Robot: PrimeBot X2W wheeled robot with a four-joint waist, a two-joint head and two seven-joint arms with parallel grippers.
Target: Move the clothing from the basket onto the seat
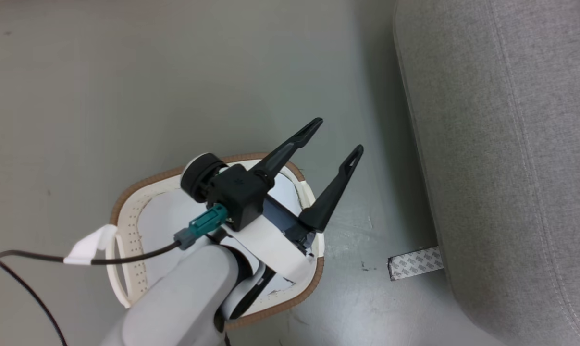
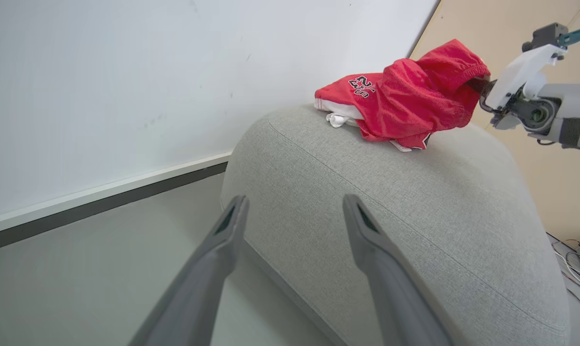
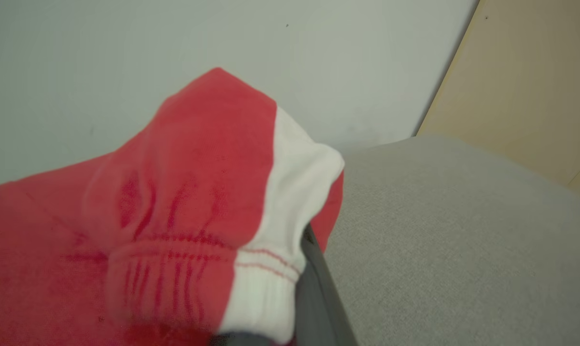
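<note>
**Right gripper clamped on the red clothing, which is lying on the sofa**

The bundle is bunched right at that gripper's fingertips, and a white cuff is draped over one finger. The left gripper is wide open and empty. The basket is directly under it, and the part the arm doesn't cover looks bare. My worry is the release: if the right gripper opens and backs off with the cuff hooked over the finger, it could drag the whole pile along. The sofa top is rounded, so loose fabric could slide off onto the floor.
</note>
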